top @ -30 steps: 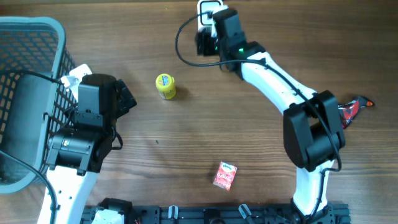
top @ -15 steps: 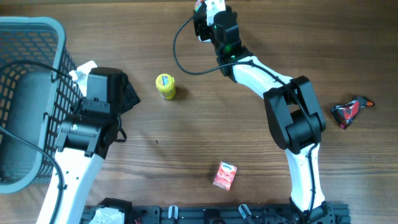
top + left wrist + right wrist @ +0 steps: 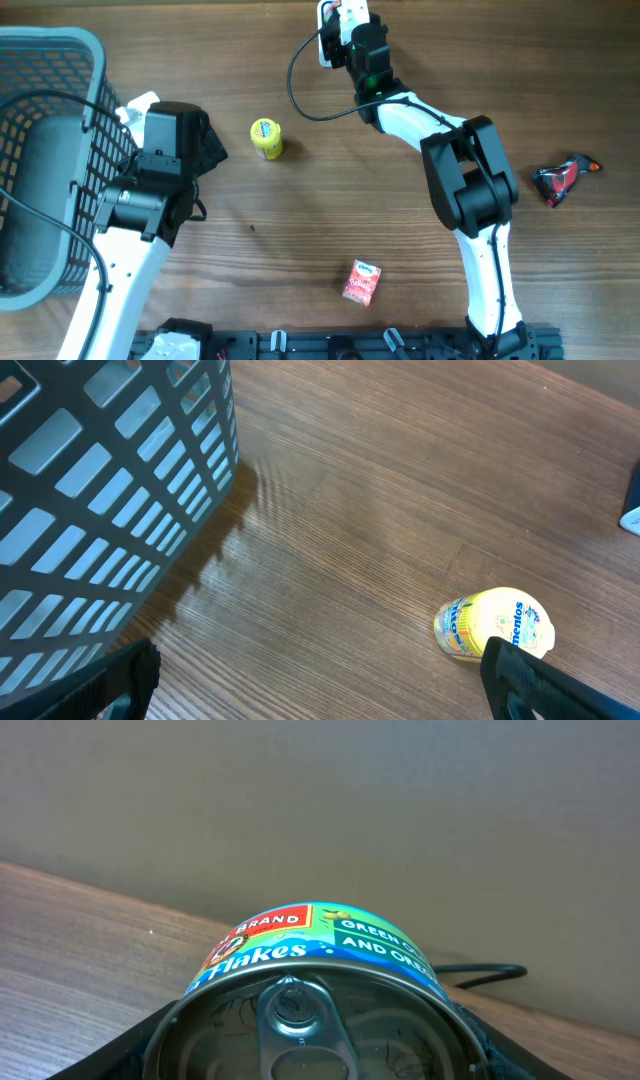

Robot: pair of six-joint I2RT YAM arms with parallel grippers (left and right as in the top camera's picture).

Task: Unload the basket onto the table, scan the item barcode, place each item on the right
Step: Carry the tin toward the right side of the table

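A tin can (image 3: 312, 982) with a pull-tab lid and a blue, red and green label fills the lower right wrist view. My right gripper (image 3: 312, 1045) is shut on it, with a black finger on each side. In the overhead view the right gripper (image 3: 345, 38) is at the table's far edge, next to a white device (image 3: 324, 44). My left gripper (image 3: 330, 695) stands open well above bare wood. Its right fingertip (image 3: 545, 680) appears just in front of a yellow Mentos tub (image 3: 497, 624), and nothing lies between the fingers.
A grey mesh basket (image 3: 60, 50) takes up the left side, close to the left arm. The yellow tub (image 3: 266, 138) stands mid-table. A red carton (image 3: 363, 282) lies near the front edge, and a dark snack packet (image 3: 560, 178) lies at the right.
The right arm's elbow has swung left and toward the far edge while its gripper stayed by the white device with the can. The left arm has shifted slightly right.
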